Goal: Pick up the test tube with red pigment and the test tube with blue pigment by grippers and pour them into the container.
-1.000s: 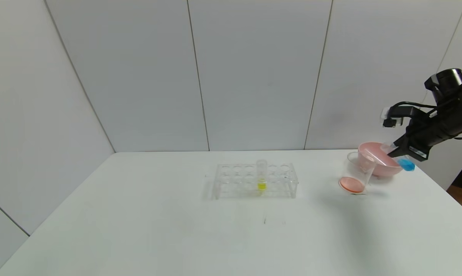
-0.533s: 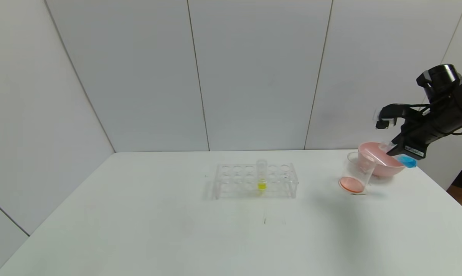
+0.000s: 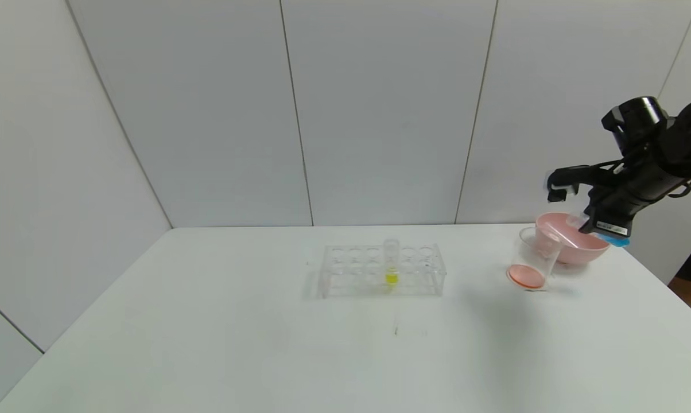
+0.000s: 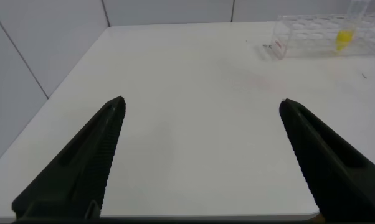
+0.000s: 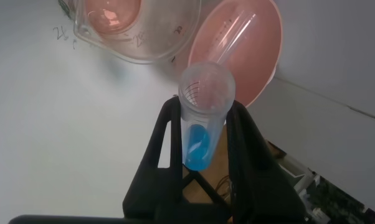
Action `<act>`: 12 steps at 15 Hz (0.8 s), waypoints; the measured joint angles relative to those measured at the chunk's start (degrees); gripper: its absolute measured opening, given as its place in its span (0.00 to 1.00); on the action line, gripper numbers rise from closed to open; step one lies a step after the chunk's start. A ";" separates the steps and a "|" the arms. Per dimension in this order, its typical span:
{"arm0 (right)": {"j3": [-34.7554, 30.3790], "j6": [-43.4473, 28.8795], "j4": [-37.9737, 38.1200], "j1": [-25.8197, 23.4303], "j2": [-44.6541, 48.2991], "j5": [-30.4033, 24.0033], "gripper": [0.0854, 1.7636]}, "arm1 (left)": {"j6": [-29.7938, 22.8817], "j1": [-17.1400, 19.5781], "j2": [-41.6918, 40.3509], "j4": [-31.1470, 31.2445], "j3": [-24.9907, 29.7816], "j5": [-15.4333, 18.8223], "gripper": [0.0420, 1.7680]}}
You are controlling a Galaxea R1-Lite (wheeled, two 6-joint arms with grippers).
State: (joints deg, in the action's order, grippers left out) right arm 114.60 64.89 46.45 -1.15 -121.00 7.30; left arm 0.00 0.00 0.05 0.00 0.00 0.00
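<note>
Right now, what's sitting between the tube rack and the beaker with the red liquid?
Nothing: in the head view, the white table is bare between the tube rack and the container. The pink bowl sits beyond the container, on its far side.

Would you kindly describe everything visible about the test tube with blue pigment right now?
The test tube with blue pigment is a small clear round-bottomed tube with an open rim and faint graduation marks near its mouth. Bright blue liquid sits at its closed end. The right gripper is shut on it, one black finger on each side. It is held tilted in the air, mouth pointing toward the pink bowl and the container, touching neither.
</note>
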 joint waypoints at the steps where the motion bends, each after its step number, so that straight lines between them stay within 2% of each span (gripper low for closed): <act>1: 0.00 -0.02 0.02 0.52 -0.13 0.35 0.24 | 0.00 0.00 0.00 0.00 0.00 0.00 1.00; 4: 0.00 0.11 -0.11 2.33 -0.85 5.14 0.24 | 0.00 0.00 0.00 0.00 0.00 0.00 1.00; 10: 0.00 0.93 -1.12 4.56 -2.80 9.72 0.24 | 0.00 0.00 0.00 0.00 0.00 0.00 1.00; 12: 0.00 1.60 -1.16 5.17 -3.15 12.75 0.24 | 0.00 0.00 0.00 0.02 0.00 0.00 1.00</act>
State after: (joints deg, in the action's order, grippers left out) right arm 114.60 66.49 45.29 4.02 -124.15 20.05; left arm 0.00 0.00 0.05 0.02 0.00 0.00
